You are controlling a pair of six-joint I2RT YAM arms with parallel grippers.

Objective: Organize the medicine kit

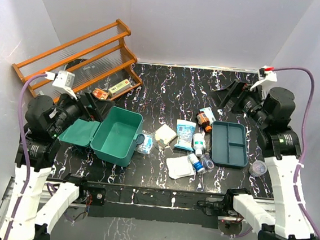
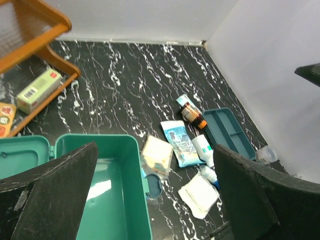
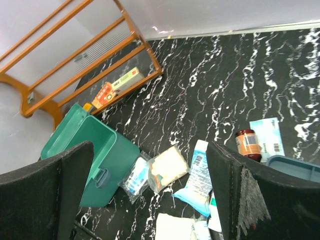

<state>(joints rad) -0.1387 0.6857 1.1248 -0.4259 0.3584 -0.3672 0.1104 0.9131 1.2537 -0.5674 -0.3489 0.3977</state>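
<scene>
The medicine kit (image 1: 115, 133) lies open, long axis running near-to-far, lid (image 1: 79, 132) out to its left, handle (image 1: 141, 140) facing right toward the divided tray (image 1: 225, 136); both arms' jaws stand apart, empty.

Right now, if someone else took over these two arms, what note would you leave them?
Left gripper: open, empty, near the open medicine kit.
Right gripper: open, empty, raised on the right.
Kit: lid open, nothing inside; divided tray empty too.
Done: nothing packed yet.
Left: amber pill bottle, blue pouch, packets and small bottles lie loose between kit and tray.
</scene>
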